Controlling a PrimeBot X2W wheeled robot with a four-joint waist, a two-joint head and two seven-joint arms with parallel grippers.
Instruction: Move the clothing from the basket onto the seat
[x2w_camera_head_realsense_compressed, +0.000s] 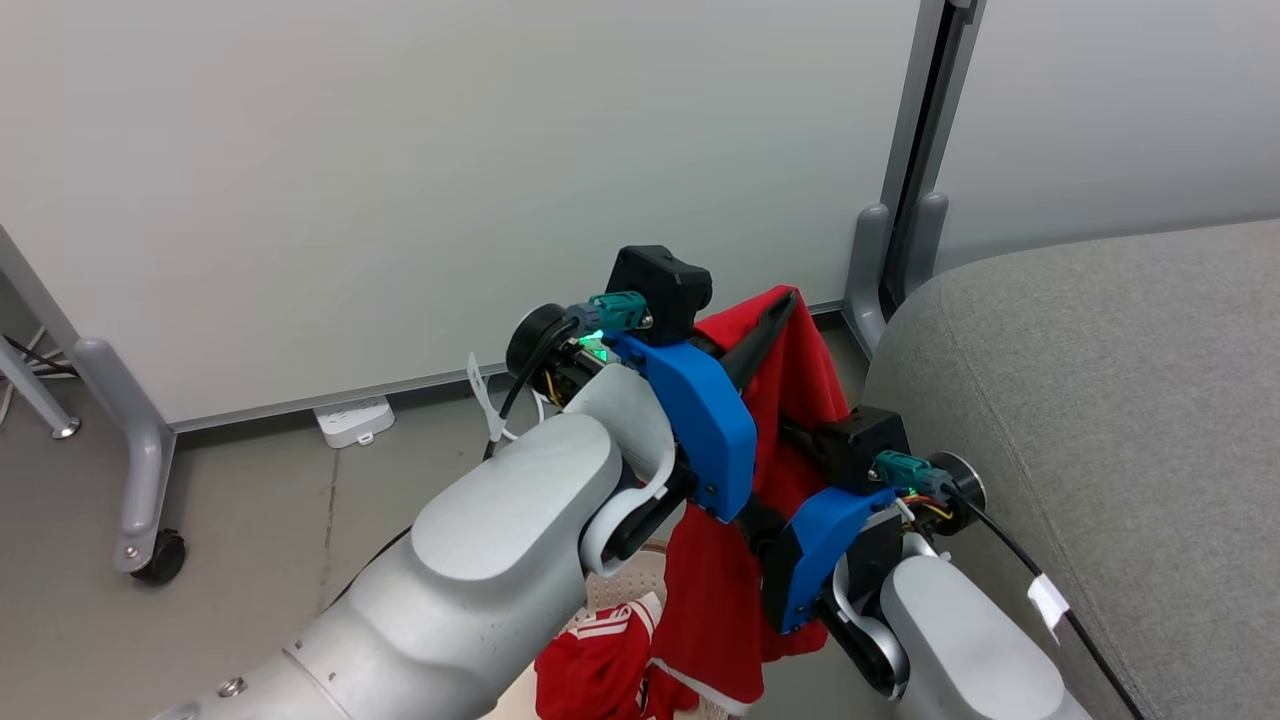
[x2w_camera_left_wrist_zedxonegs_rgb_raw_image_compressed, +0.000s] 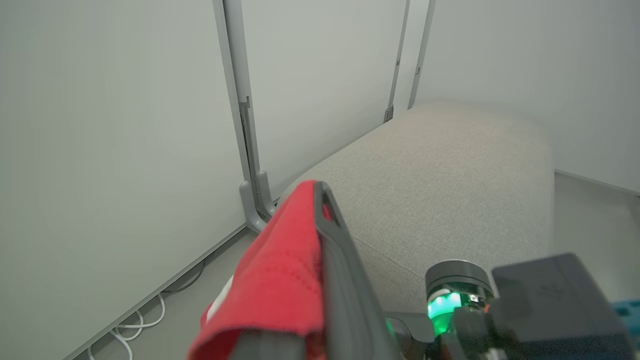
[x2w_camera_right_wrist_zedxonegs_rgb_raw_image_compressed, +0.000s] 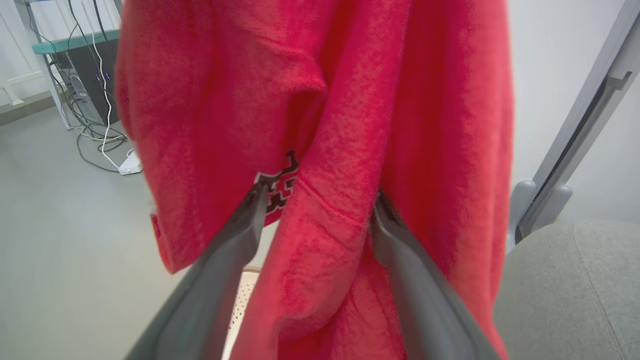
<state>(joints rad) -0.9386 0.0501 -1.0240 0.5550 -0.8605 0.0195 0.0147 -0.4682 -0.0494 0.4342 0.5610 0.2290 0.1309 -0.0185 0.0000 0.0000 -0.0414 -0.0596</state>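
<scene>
Head view: the left end effector (x2w_camera_head_realsense_compressed: 785, 305) is clamped on the limp, light red jersey (x2w_camera_head_realsense_compressed: 715, 610), which hangs over the basket (x2w_camera_head_realsense_compressed: 625, 590) beside the seat (x2w_camera_head_realsense_compressed: 1100, 400). The right end effector (x2w_camera_right_wrist_zedxonegs_rgb_raw_image_compressed: 320, 195) straddles a fold, grip unclear. Bunched fabric likely holds best.

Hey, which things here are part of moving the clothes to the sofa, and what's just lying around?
Part of the job: held red garment, striped red garment, basket, grey sofa, left hand, right hand.

Just lying about: white power strip, partition panels, wheeled panel foot, floor cables.
</scene>
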